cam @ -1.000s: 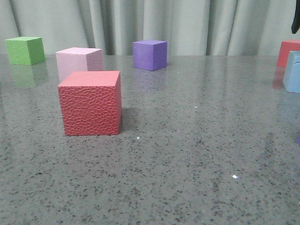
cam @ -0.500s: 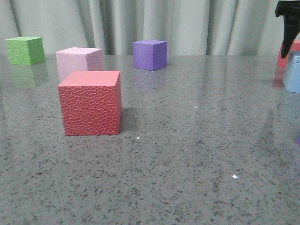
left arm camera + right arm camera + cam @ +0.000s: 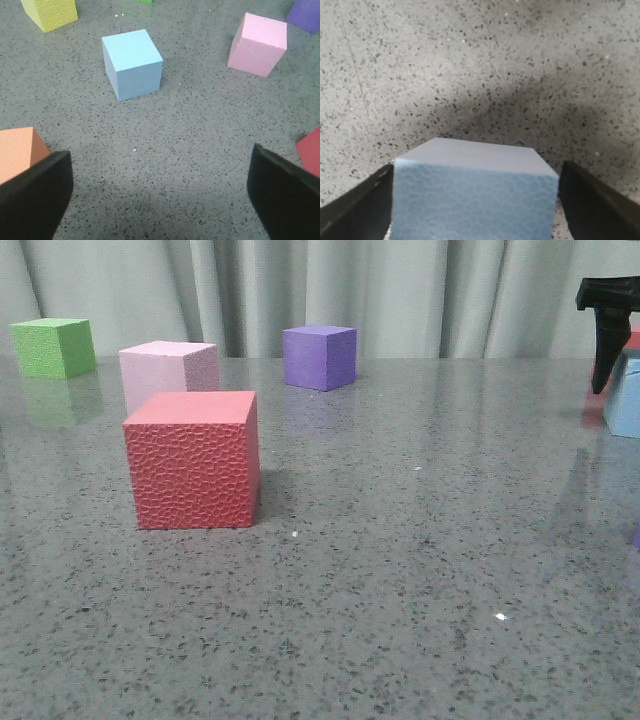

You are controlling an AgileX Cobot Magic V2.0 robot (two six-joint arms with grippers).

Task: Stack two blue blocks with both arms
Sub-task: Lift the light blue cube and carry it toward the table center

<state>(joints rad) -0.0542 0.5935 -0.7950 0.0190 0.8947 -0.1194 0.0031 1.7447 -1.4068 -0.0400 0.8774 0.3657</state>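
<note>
Right gripper lowered over blue block
Right gripper (image 3: 475,200) has descended, fingers apart straddling one blue block (image 3: 472,192); left gripper (image 3: 160,195) apart above second blue block (image 3: 132,63); grasp next

Three cameras: one low and forward-facing, two riding my wrists.

The front view sits low, looking across the worktop (image 3: 400,570) toward a curtain (image 3: 400,290). My left wrist view looks steeply down from well above; it shares the pink cube (image 3: 258,44) (image 3: 168,370) with the front view. My right wrist view hangs very close over a blue block (image 3: 472,195), seen at the front view's right edge (image 3: 627,400).
</note>
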